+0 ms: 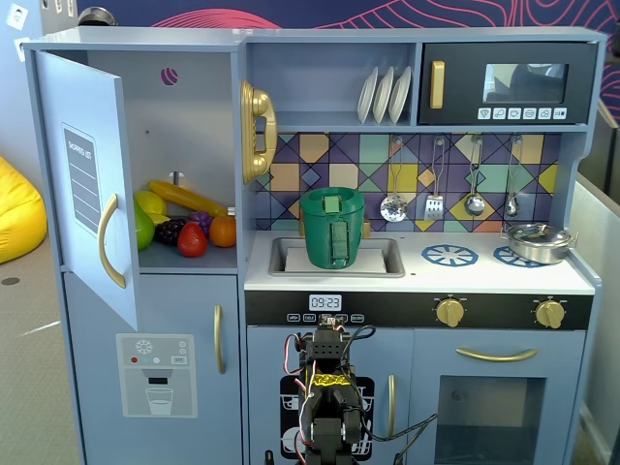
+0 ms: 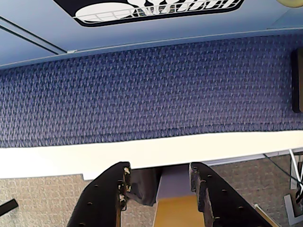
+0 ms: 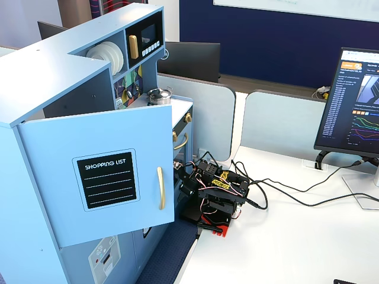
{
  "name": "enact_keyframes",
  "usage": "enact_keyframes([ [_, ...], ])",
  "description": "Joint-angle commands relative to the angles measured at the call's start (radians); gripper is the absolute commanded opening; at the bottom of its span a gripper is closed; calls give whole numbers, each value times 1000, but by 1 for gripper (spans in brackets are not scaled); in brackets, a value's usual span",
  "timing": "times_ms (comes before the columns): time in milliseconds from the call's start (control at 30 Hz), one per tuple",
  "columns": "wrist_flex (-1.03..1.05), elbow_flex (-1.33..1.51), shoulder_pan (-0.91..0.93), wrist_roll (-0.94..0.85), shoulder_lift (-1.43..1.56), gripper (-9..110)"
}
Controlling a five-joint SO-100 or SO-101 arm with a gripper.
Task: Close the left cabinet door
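While the large light-blue rectangular cabinet door (image 1: 85,184) stands wide open, the black two-finger gripper (image 2: 158,182), jaws spread and empty, sits folded low; a swing upward risks snagging trailing cables (image 3: 278,192).

The left cabinet door (image 1: 89,184) (image 3: 98,180) stands swung wide open from the upper-left compartment. It is light blue, with a black "SHOPPING LIST" chalkboard panel and a curved vertical gold handle.
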Motion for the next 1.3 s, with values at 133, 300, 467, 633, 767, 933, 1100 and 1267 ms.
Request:
enact_keyframes([
  [133,181,2,37,29,2,0],
  [300,181,2,37,29,2,0],
  [467,183,2,44,21,2,0],
  [633,170,-5,-44,23,-2,0],
  [767,89,-110,-241,77,-3,0],
  [933,-117,-330,-538,107,-103,0],
  [1100,-302,-494,-796,-15,-115,0],
  [1267,-468,-664,-1069,-167,-153,0],
])
